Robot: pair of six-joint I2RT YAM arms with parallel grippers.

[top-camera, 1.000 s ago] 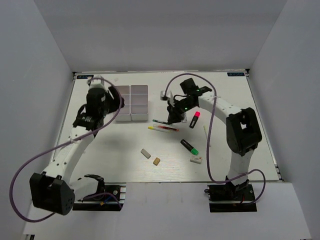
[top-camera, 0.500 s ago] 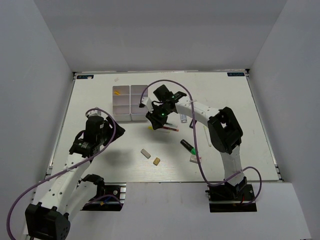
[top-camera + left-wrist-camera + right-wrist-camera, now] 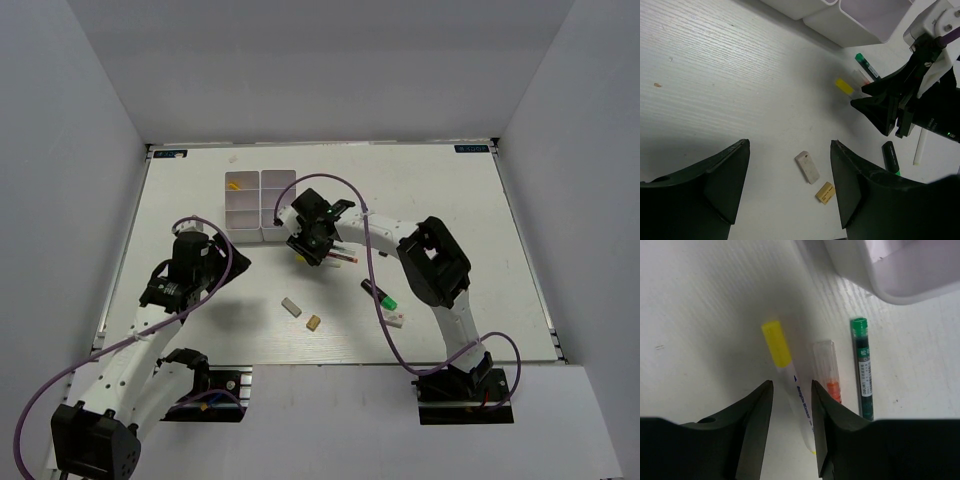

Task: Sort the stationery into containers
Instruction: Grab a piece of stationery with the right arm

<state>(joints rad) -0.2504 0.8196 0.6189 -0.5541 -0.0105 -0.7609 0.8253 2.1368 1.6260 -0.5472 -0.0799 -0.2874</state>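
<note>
My right gripper (image 3: pixel 309 246) (image 3: pixel 792 390) hangs open low over the pens in front of the white organiser (image 3: pixel 261 206) (image 3: pixel 900 275). Its fingers stand either side of a white marker with a yellow cap (image 3: pixel 789 377), not touching it. Beside the marker lie a clear pen with an orange insert (image 3: pixel 829 371) and a green pen (image 3: pixel 862 371). My left gripper (image 3: pixel 222 265) (image 3: pixel 789 150) is open and empty over bare table. A grey eraser (image 3: pixel 807 167) (image 3: pixel 291 307) and a tan eraser (image 3: pixel 825 192) (image 3: pixel 314 323) lie ahead of it.
One yellow item (image 3: pixel 234 184) lies in the organiser's back-left compartment. A black highlighter with a green cap (image 3: pixel 378 294) and a white eraser (image 3: pixel 394 319) sit to the right, under the right arm. White walls enclose the table on three sides.
The right arm swung left to the pens and its jaws widened over the yellow-capped marker. The left arm drew back from the organiser, where a yellow item now lies.
</note>
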